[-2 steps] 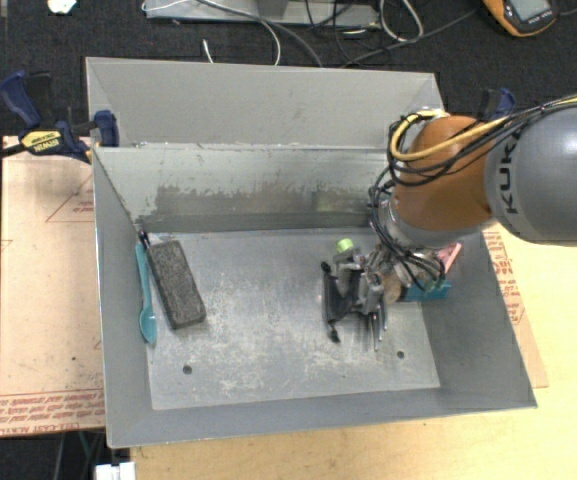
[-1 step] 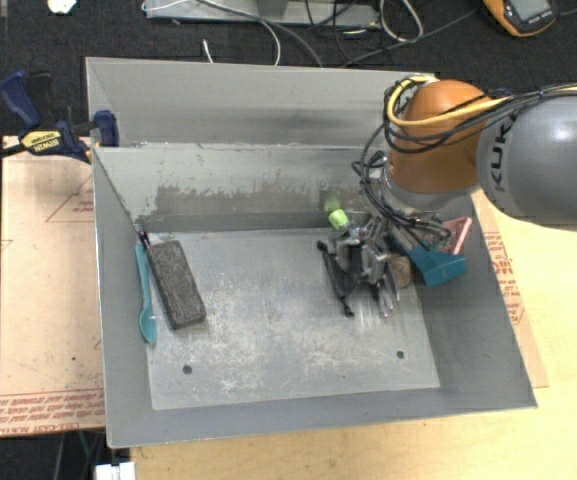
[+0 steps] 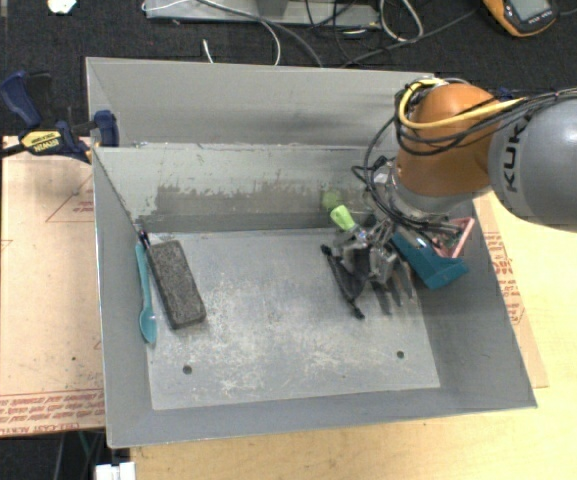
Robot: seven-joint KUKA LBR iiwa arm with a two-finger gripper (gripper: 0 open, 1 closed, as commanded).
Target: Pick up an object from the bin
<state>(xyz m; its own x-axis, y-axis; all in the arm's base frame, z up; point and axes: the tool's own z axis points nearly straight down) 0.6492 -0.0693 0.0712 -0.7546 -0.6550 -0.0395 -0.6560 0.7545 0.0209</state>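
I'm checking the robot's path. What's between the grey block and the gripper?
Nothing: in the camera view, only bare bin floor stretches from the grey block to the gripper.

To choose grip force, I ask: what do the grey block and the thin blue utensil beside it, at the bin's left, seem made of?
The grey block: perhaps coarse foam or stone; its matte surface looks rough and speckled. The blue utensil: likely plastic; its surface is smooth and evenly coloured. The look alone cannot confirm either.
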